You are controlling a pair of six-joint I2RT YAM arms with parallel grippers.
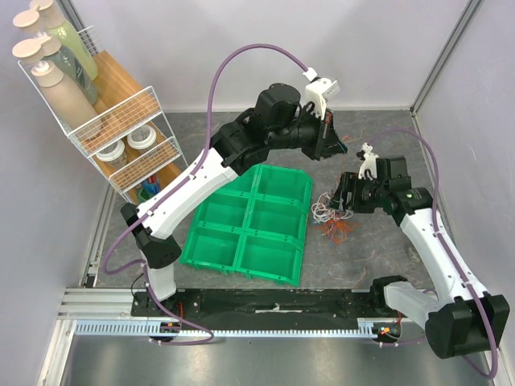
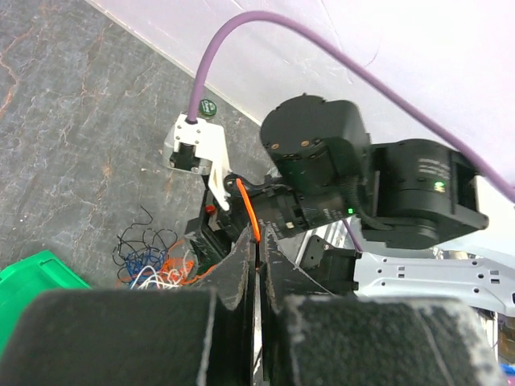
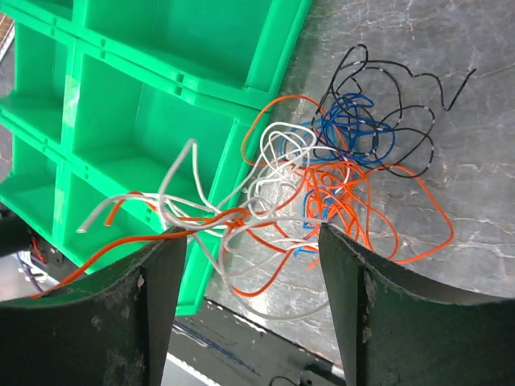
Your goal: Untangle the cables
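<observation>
The cables point(image 3: 322, 173) lie in one tangle of orange, white, blue and black strands on the grey table, just right of the green tray point(image 3: 137, 121). Some white and orange strands point(image 3: 173, 211) reach over the tray's edge. My right gripper point(image 3: 251, 233) hangs open over the tangle's near side, with strands below its fingers. My left gripper point(image 2: 259, 245) is shut on one orange cable point(image 2: 248, 201), raised behind the right wrist. From above, the tangle point(image 1: 334, 219) sits below the right gripper point(image 1: 339, 201), and the left gripper point(image 1: 328, 145) is farther back.
The green tray point(image 1: 278, 186) has several compartments and lies tilted in the middle of the table. A wire rack point(image 1: 121, 137) with bottles and jars stands at the back left. Purple hoses arch over both arms, and walls close off the back and sides.
</observation>
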